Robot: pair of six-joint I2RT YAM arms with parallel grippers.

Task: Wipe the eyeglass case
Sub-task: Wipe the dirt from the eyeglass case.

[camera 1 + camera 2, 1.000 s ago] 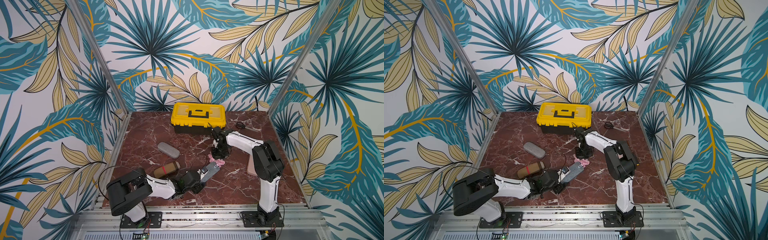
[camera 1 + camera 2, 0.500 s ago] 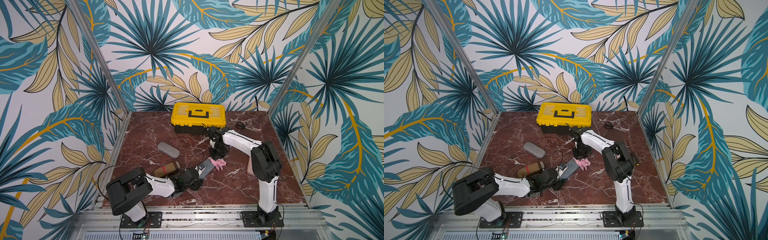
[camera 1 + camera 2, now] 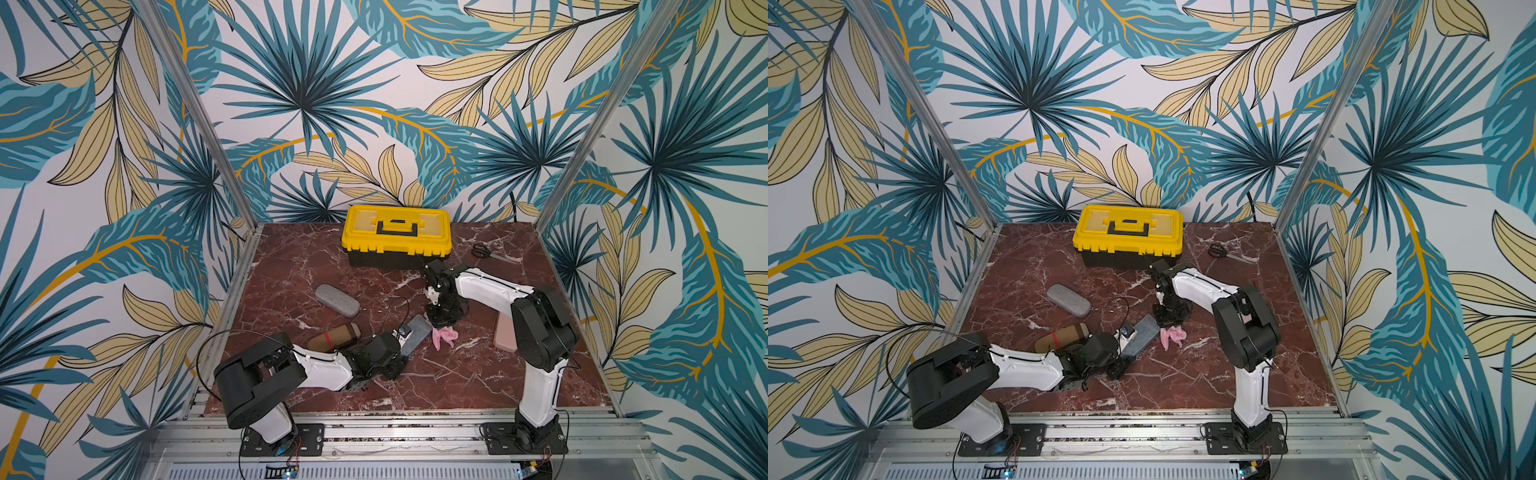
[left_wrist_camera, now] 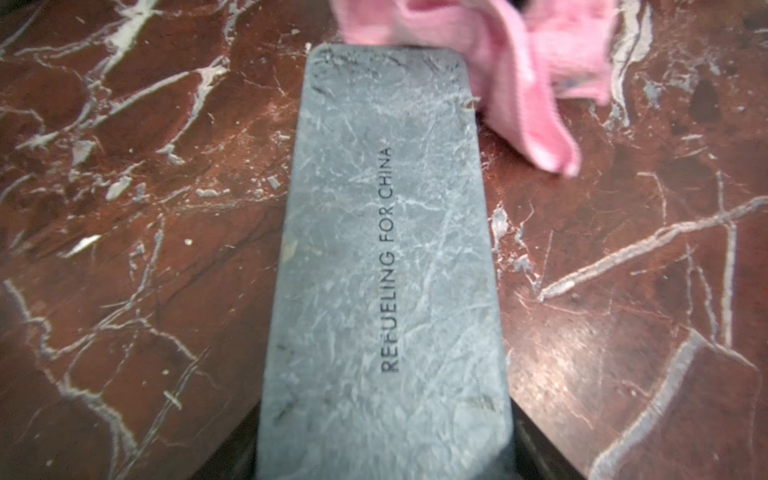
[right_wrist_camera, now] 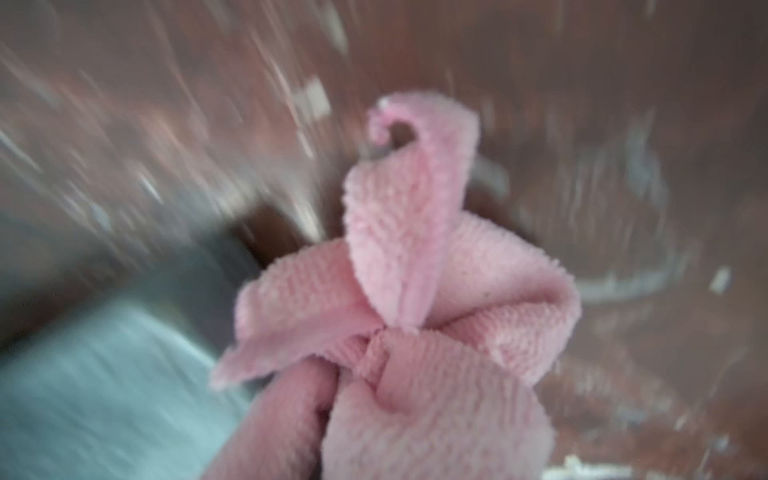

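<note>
While the left arm lies low along the front of the marble table (image 3: 291, 266), an oval grey pouch (image 3: 336, 300) sits apart toward the left wall. A brown case with a red band (image 3: 334, 337) rests just beside that arm's wrist. The left gripper (image 3: 399, 359) is clamped on the near end of the flat grey eyeglass case (image 3: 415, 338), near the table's middle. In the left wrist view its dark jaws flank the case's sides, and the scuffed lid (image 4: 390, 249) carries the lettering "REFUELING FOR CHINA". Whether the case rests on the marble or is lifted off it, I cannot tell.

At the case's far end a pink cloth (image 3: 444, 337) meets the edge and spills past one corner (image 4: 519, 83). The right gripper (image 3: 441, 326) points down over it, pinched tight on the bunched cloth (image 5: 415, 311), with the blurred case just beside it. Farther right, a flat pink object (image 3: 503, 336) lies partly hidden behind the right arm. At the back stand a yellow toolbox (image 3: 397, 235) and, to its right, dark scissors (image 3: 482, 250).
</note>
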